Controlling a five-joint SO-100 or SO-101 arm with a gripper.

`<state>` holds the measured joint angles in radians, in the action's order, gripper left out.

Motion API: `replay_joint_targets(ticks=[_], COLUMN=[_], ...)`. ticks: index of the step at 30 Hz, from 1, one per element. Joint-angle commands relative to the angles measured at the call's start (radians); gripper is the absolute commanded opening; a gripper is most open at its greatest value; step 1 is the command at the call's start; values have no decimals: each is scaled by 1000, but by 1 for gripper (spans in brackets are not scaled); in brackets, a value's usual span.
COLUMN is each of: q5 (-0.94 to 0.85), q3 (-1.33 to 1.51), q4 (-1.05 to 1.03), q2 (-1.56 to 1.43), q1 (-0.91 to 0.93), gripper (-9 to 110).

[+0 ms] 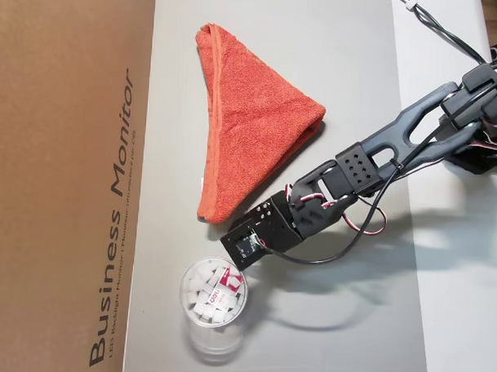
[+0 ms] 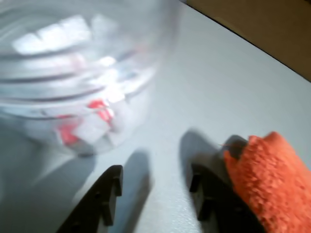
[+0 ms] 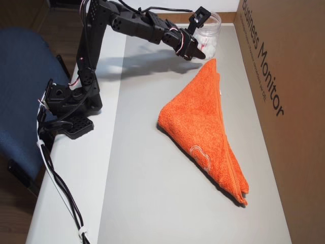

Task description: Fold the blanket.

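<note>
The blanket (image 1: 251,121) is an orange-red terry towel lying folded into a triangle on the grey mat (image 1: 350,320). In the other overhead view the blanket (image 3: 203,122) runs from near the cup down to the front right. My gripper (image 2: 155,177) is open, its two black fingers low over the mat with nothing between them. The blanket's corner (image 2: 267,174) lies just outside the right finger (image 2: 201,187). From above, the gripper (image 1: 234,252) sits between the blanket's tip and the cup, mostly hidden under the wrist. It also shows as the gripper (image 3: 195,53) beside the blanket's far tip.
A clear plastic cup (image 1: 214,295) with white and red pieces stands just ahead of the fingers, filling the wrist view's upper left as cup (image 2: 73,73). A brown cardboard box (image 1: 62,147) borders the mat. A blue chair (image 3: 20,76) and cables (image 3: 56,178) lie by the arm's base.
</note>
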<state>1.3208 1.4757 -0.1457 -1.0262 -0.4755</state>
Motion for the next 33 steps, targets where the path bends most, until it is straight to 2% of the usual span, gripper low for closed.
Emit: replay_joint_targets(ticks=[1, 6, 9, 13, 25, 33], q5=[-71, -201, -221, -221, -202, -110], q3=[-29, 32, 74, 127, 296, 391], q4=[5, 6, 6, 11, 8, 8], q2=[-109, -195, -244, -308, -505, -649], q1=[9, 37, 54, 81, 146, 204], gripper=[13, 13, 9, 2, 0, 0])
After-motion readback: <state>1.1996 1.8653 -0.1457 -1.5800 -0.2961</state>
